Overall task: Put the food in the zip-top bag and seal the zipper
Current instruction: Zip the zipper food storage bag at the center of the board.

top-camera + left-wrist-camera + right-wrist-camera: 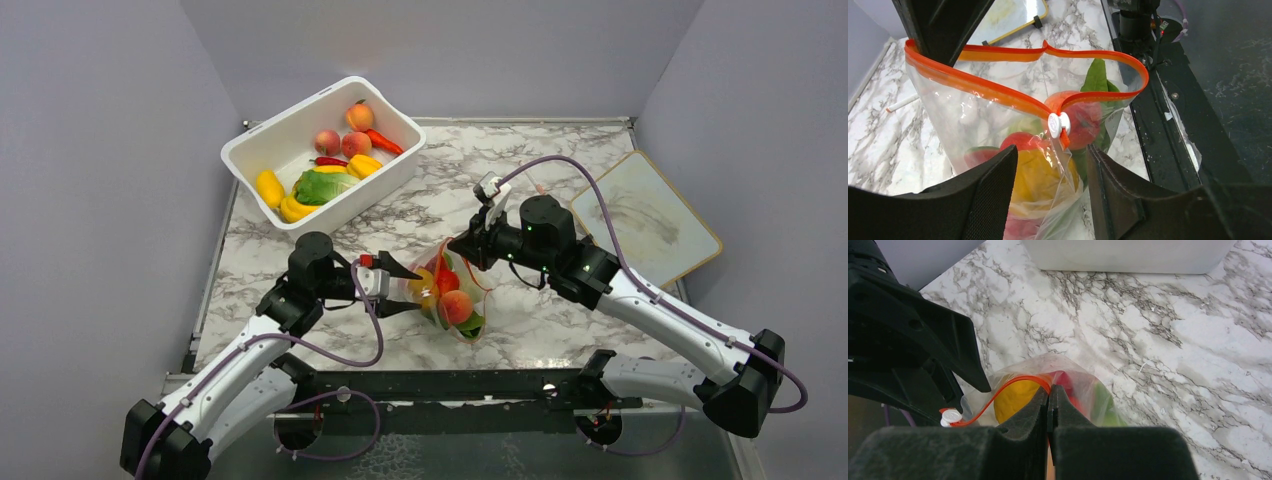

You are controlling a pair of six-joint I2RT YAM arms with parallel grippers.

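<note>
Found the zip-top bag (452,295) standing at table centre, loaded with food (455,306), mouth gaping. Noted the right gripper (464,246) pinched tight on the zipper (998,92) at the bag's 12 o'clock end, evidently anchoring the strip and keeping it taut. Noted the left gripper (412,288) at the bag's 9 o'clock, fingers apart, bracketing the white slider (1058,125) without contact; judged poised to close and drag. Observed more food lying in the white tub (345,205) at 11 o'clock.
</note>
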